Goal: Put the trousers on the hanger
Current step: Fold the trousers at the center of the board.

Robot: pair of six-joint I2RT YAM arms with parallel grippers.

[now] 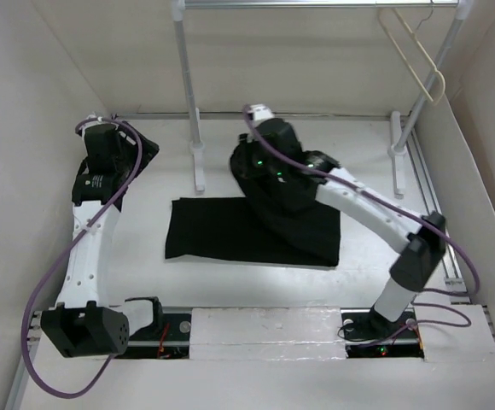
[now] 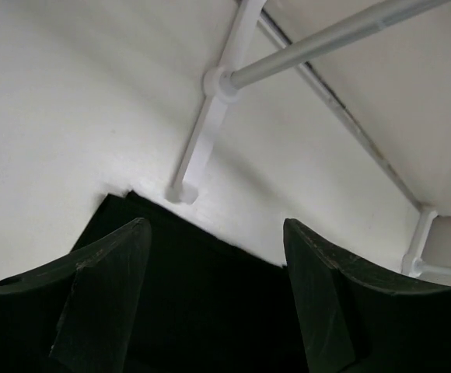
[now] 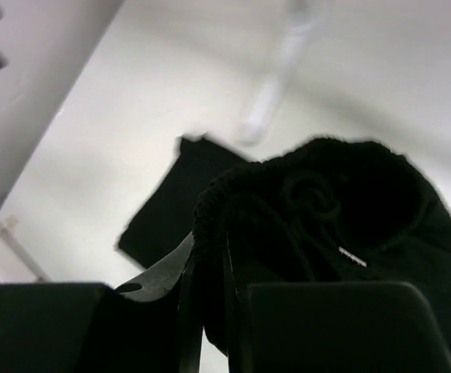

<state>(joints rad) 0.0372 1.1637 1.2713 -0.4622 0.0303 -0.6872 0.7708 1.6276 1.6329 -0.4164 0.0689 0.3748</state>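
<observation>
My left gripper (image 2: 216, 233) hangs with jaws spread wide over the black trousers (image 2: 202, 311), their corner lying near the white rack foot (image 2: 198, 151) and its pole (image 2: 326, 37).

Nothing readable anywhere here tbh, the only candidates are a faint pale marking (image 1: 101, 181) on the black joint of the left arm (image 1: 90, 243) and a tiny white sliver (image 3: 351, 256) on the trousers (image 3: 342, 194), both way too small or blurry to make out.
</observation>
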